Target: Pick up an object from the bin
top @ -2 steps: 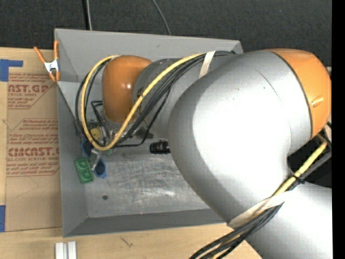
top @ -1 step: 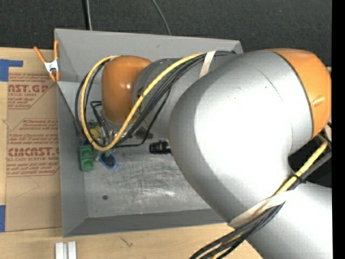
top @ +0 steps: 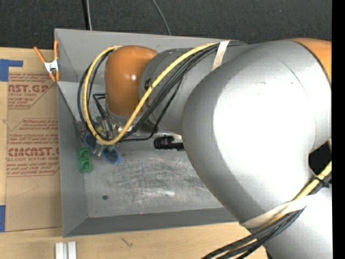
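Gripper (top: 100, 135) hangs low in the bin's (top: 135, 220) left part, close against the left wall, under the orange wrist cover (top: 126, 82) and a loop of yellow cable (top: 141, 102). I cannot tell whether it stands parted or closed, since cover and cabling mask its working end, and I see nothing that I can report as held. Nearest to it is a small blue piece (top: 111, 156), just beside it on the side toward the camera. A second blue piece (top: 89, 141) lies at its left, hard by the wall. Next out is a green piece (top: 84, 161), toward the camera and slightly left of the gripper, near the wall's foot. Its long side appears to run roughly along that wall. A black item (top: 164, 142) lies to the right, under the arm, and I cannot say whether it is loose or part of the rig. Farthest off is a dark speck (top: 105, 197) on the bare floor toward the front wall. My judgement is that the candidates all lie camera-side and left of the gripper, so the coming move turns on a short shift that way. The wall leaves little clearance on the left.
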### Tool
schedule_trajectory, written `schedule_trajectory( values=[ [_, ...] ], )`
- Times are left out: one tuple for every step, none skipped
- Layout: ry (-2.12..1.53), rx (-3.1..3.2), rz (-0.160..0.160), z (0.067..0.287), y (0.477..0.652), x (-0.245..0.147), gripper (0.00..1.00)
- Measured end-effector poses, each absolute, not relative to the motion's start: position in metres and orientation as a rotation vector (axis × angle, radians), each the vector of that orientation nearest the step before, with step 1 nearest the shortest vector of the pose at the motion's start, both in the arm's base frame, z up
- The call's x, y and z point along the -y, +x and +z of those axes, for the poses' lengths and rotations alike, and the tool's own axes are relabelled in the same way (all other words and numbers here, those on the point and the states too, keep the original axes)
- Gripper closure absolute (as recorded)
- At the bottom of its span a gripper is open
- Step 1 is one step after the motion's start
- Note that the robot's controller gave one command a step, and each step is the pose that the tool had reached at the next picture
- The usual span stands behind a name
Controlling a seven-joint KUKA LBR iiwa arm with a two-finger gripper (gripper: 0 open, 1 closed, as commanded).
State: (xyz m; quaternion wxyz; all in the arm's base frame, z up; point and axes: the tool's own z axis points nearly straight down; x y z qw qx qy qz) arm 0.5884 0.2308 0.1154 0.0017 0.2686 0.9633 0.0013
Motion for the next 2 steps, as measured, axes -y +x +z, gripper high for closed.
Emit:
schedule_trajectory(
  values=[
    [1.348, -2.838, -0.001, 0.124, 0.577, -0.229, 1.00],
    [1.312, -2.860, -0.009, 0.125, 0.503, -0.202, 1.00]
  ],
)
